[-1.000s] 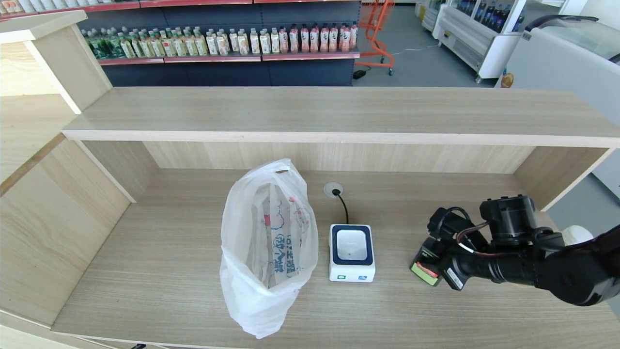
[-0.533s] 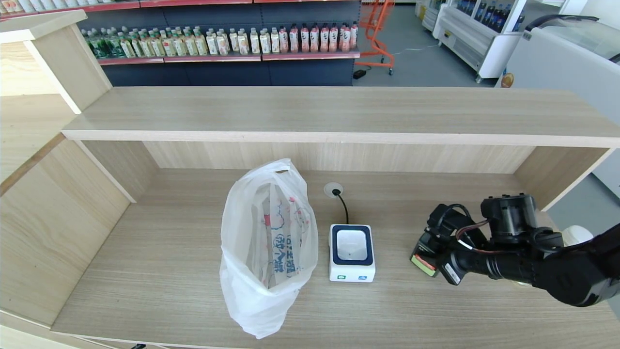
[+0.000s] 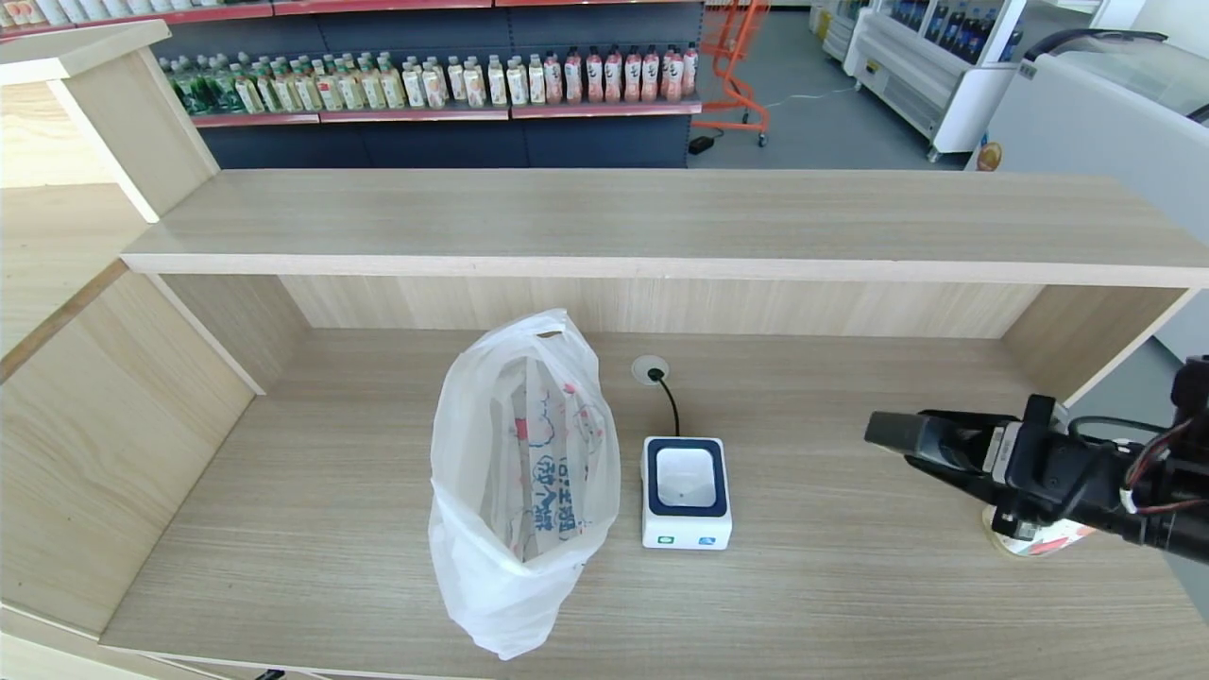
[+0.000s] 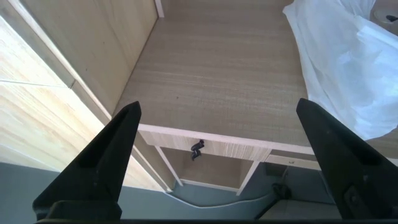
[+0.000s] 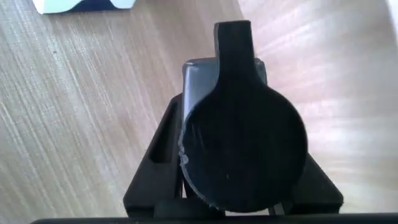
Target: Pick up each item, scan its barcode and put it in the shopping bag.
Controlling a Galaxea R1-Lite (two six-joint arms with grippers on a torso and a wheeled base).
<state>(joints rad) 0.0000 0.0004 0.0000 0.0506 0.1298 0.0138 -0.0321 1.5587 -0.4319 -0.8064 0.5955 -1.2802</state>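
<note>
Black right tool (image 3: 890, 433), hold not discernible; left tool (image 4: 219, 107) spread wide. Advice: present any barcode squarely, close above scanner (image 3: 686, 491) window, before the bag (image 3: 524, 472).

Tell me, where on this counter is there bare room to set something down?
The widest bare patch of counter lies between the left side wall and the bag. Another lies between the scanner and the right end effector. It is tight between bag and scanner, and at the right end, where the arm hangs over a container.
</note>
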